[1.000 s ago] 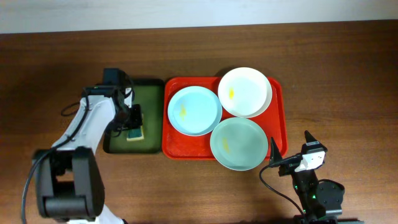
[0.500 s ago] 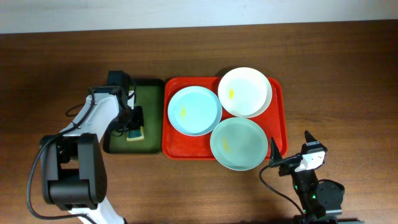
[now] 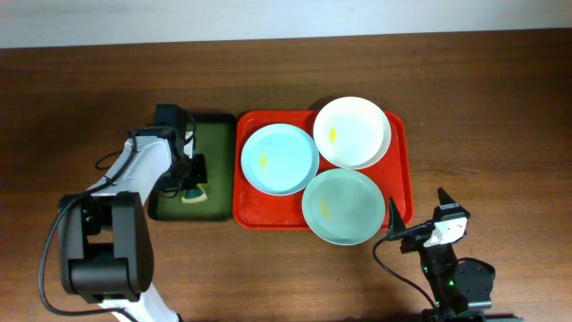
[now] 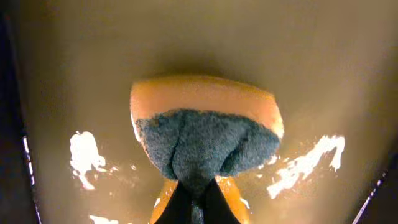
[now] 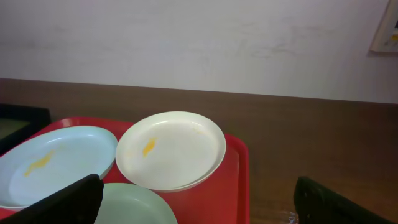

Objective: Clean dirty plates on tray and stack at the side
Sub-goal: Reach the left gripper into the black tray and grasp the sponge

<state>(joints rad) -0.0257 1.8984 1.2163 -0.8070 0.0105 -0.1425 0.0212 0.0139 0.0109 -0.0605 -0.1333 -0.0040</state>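
Note:
The red tray (image 3: 400,183) holds three plates, each with a yellow smear: a light blue plate (image 3: 280,158) at left, a white plate (image 3: 351,131) at back right, a mint green plate (image 3: 343,207) at front. My left gripper (image 3: 190,186) is down in the dark green tray (image 3: 214,134), shut on a yellow sponge with a grey scouring pad (image 4: 205,137). My right gripper (image 3: 416,233) is open and empty, off the red tray's front right corner. In the right wrist view the white plate (image 5: 171,149), blue plate (image 5: 53,165), green plate (image 5: 137,205) and red tray (image 5: 233,186) show ahead.
The dark green tray's wet floor (image 4: 311,62) shows around the sponge. Brown wooden table (image 3: 483,107) surrounds both trays. A pale wall (image 5: 199,43) stands behind the table.
The left arm has shifted slightly over the green tray and the sponge sits gripped under it. The right arm and the plates have not moved.

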